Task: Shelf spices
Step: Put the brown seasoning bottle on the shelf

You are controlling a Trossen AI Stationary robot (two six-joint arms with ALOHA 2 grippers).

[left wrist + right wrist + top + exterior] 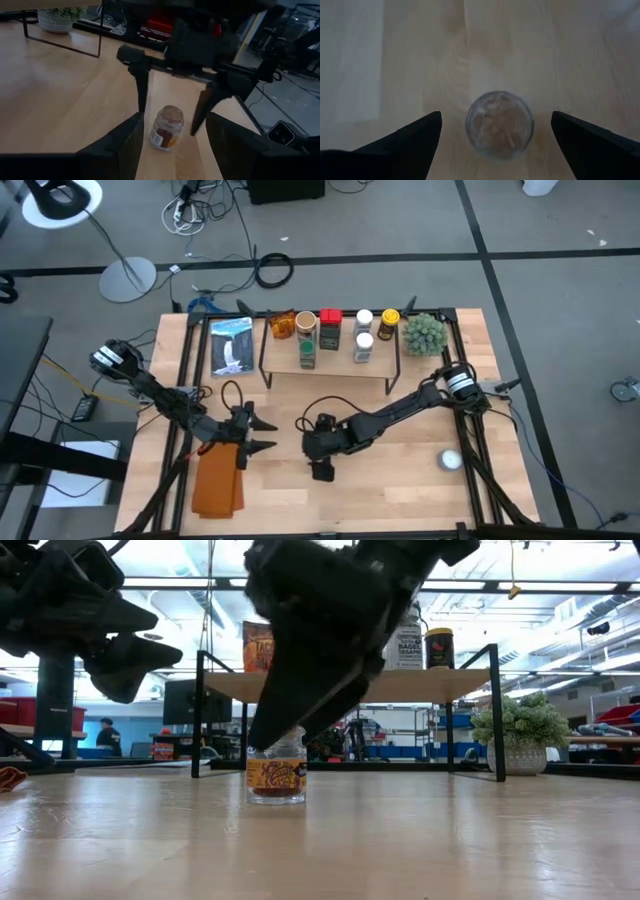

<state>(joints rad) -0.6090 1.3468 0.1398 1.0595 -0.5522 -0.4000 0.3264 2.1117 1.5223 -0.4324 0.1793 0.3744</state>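
Glass spice jar point(499, 123) between spread right gripper point(497, 137) fingers

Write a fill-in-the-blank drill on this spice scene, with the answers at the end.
1. The right gripper hangs above a small jar, its fingers ____.
2. That jar stands on the ____, not on the shelf.
3. The left gripper waits above an ____ cloth.
4. At the shelf's right end stands a green ____ in a pot.

Answers: open; table; orange; plant

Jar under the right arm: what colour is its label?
Yellow-orange on the jar; clearest in the low view.
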